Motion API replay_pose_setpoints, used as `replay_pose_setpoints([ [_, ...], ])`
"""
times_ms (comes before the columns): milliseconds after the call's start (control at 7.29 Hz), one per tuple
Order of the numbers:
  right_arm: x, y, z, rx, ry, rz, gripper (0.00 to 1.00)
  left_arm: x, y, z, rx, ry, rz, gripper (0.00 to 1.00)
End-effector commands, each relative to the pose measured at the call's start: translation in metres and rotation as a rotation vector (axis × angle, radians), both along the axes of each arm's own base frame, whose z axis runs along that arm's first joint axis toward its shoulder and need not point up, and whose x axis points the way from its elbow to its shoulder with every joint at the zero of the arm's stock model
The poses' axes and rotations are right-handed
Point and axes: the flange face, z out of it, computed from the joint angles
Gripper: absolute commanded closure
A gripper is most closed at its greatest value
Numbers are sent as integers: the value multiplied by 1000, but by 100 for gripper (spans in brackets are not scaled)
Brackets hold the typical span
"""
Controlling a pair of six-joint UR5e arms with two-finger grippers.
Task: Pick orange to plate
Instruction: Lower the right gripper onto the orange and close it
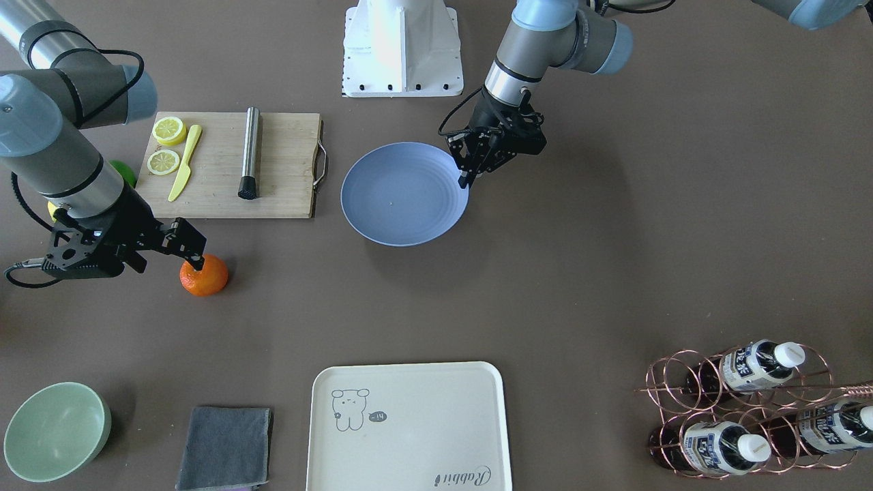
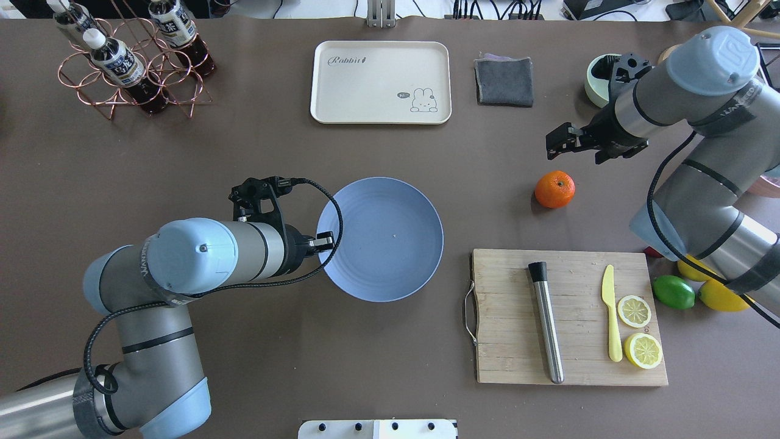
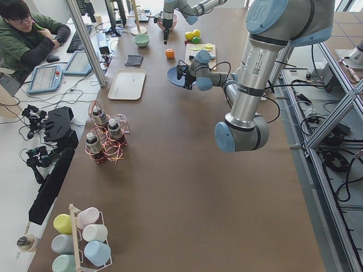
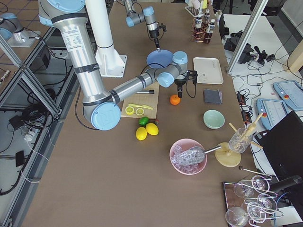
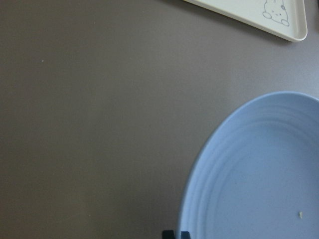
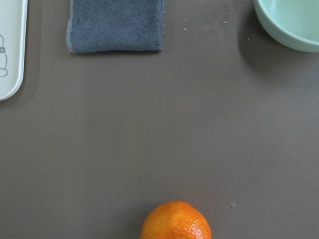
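while the right gripper [image 2: 553,144] hovers spread and empty beside the orange [image 2: 554,189] on the bench [image 2: 244,152], the plate [image 2: 390,268] holds nothing yet.

Opposed high views, plate [image 1: 402,204] in both

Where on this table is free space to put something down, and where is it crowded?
Bare tabletop lies between the plate, the tray and the bottle rack. The plate is empty. Crowded: around the cutting board, lime and lemons.

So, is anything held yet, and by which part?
The right gripper hangs open over the orange, empty. The left gripper sits at the plate rim; grip unclear.
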Motion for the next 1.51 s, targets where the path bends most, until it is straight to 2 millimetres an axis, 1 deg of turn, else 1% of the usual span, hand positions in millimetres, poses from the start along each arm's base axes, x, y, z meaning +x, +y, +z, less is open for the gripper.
replay_pose_setpoints([
  [0, -25, 11, 4, -6, 19, -10, 0, 17, -4, 10, -19, -28, -6, 100],
  [137, -30, 14, 5, -13, 21, -14, 0, 22, -5, 14, -23, -36, -3, 100],
  [274, -34, 14, 11, -18, 32, -16, 0, 24, -6, 1, -20, -13, -4, 90],
  [411, -40, 14, 16, -14, 50, -12, 0, 29, -4, 2, -15, -20, -5, 3],
  [548, -45, 13, 28, -25, 70, -15, 0, 39, 8, 3, 13, -32, -33, 2],
  [685, -47, 13, 30, -26, 74, -17, 0, 44, 14, 2, 30, -36, -52, 2],
  [823, -48, 14, 31, -29, 76, -15, 0, 44, 15, 1, 31, -34, -52, 2],
  [1097, -59, 13, 48, -35, 117, -15, 0, 42, 15, 1, 33, -33, -53, 2],
  [1234, -64, 12, 51, -39, 124, -16, 0, 42, 15, 2, 34, -35, -54, 2],
  [1371, -69, 9, 43, -34, 116, -17, 0, 40, 13, 2, 34, -35, -57, 2],
])
